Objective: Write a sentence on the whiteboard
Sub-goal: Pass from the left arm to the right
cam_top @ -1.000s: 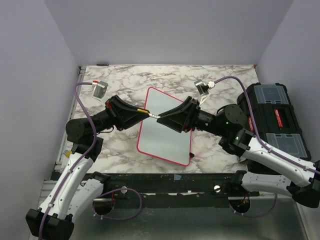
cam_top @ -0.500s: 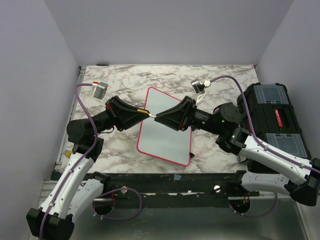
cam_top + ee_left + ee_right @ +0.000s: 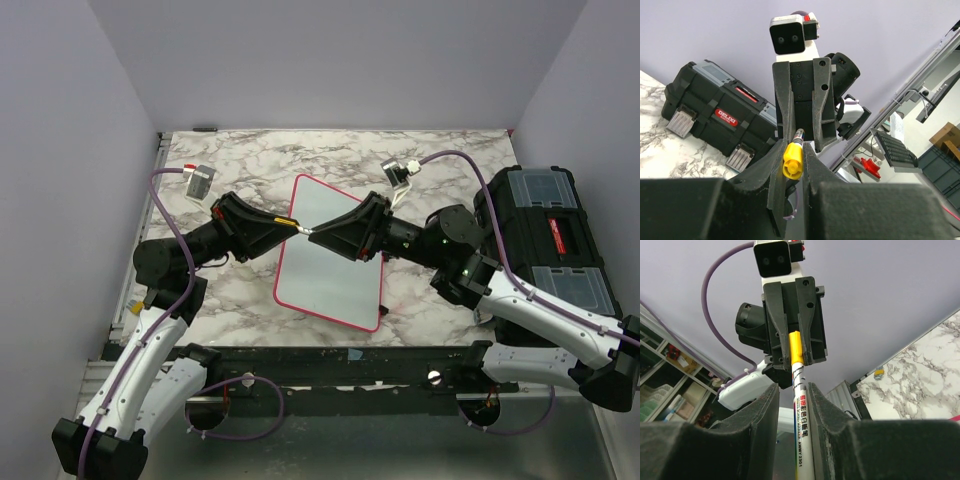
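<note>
Nearest us on the marble table (image 3: 235, 295) lies the whiteboard (image 3: 330, 285), flat and a little askew in the middle of the surface, its pinkish-red frame bright against the stone. Move up to its far half and here's the action: two grippers meeting nose to nose in the air above the board. The left gripper (image 3: 290, 224) is pressed tight on the yellow cap (image 3: 792, 161) of a marker (image 3: 801, 435), and the left wrist view shows that cap pinched squarely between the dark fingers. Facing it, the right gripper (image 3: 320, 234) has a finger on either side of the white printed barrel. The barrel lies close against one finger, but whether both are truly squeezing it, I cannot tell. Further off on the right side sits a black toolbox (image 3: 545, 235).
</note>
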You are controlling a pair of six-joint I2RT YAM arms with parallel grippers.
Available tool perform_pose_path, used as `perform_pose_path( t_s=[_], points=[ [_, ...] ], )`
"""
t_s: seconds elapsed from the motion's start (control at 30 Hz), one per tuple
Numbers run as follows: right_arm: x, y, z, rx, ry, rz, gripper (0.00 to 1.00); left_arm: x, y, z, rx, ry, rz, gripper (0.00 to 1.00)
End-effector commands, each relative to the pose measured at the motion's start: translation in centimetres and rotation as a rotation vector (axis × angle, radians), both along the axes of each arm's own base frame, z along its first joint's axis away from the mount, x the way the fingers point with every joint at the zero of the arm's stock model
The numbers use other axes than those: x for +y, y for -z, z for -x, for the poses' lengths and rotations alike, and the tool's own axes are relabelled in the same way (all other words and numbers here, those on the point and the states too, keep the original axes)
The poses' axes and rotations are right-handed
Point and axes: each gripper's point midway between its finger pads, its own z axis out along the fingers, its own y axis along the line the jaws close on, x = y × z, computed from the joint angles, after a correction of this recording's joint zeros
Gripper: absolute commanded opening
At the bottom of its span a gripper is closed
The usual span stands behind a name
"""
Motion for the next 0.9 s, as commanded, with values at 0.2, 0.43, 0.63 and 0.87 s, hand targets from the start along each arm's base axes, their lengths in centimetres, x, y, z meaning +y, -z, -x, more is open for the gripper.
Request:
perform_pose_path(
  t_s=[0.2, 0.43, 0.63, 0.87],
  points=[
    [0.1, -1.9, 0.6, -0.039, -0.035, -0.046, 0.31, 0.1, -0.3, -0.4, -0.031, -0.024, -0.004, 0.00],
    [0.3, -2.0, 0.7, -0.037, -0.046, -0.047, 0.31, 0.0, -0.1, -0.6, -0.026, -0.030, -0.010, 0.00],
    [0.2, -2.0, 0.7, -0.042, -0.044, -0.049, 0.40, 0.3, -0.1, -1.2, -0.007, -0.071, -0.002, 0.00],
    [-0.1, -2.4, 0.7, -0.048, -0.034, -0.057, 0.45, 0.5, 0.0, -1.3, -0.003, -0.097, -0.001, 0.00]
  ],
)
